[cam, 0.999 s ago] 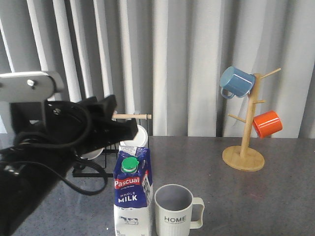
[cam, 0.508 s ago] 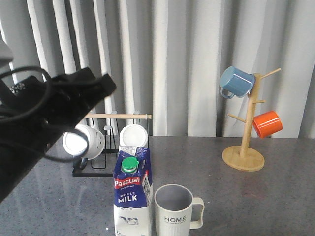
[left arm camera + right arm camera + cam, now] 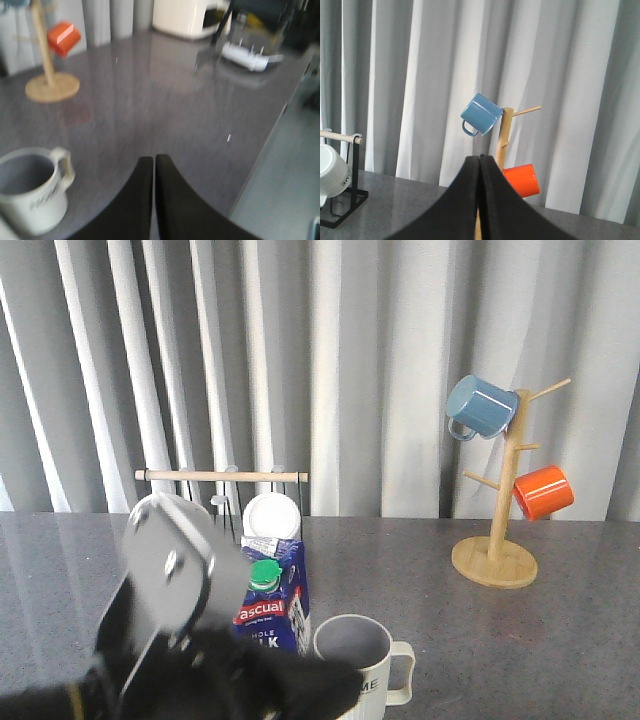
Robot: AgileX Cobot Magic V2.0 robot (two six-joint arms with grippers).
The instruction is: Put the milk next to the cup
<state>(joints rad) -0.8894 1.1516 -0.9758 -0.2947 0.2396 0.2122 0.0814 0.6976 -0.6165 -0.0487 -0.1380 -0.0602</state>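
Observation:
The milk [image 3: 277,592] is a blue and white carton with a green cap, standing upright at the front of the table. The cup [image 3: 353,649], a pale ribbed mug with its handle to the right, stands close beside it on the right. My left gripper [image 3: 335,687] is low in the foreground, hiding the carton's lower half and part of the cup's front. In the left wrist view the left gripper [image 3: 153,159] is shut on nothing, with the cup [image 3: 31,192] off to one side. My right gripper [image 3: 480,158] is shut and empty, raised, facing the curtain.
A wooden mug tree [image 3: 495,540] at the right rear carries a blue mug [image 3: 478,406] and an orange mug [image 3: 543,492]. A black rack with a wooden bar [image 3: 222,476] holds a white mug [image 3: 270,515] behind the carton. The table edge [image 3: 262,150] drops to the floor.
My left arm has swung from the upper left down into the bottom foreground, now covering the carton's lower half. The milk and the cup have not moved.

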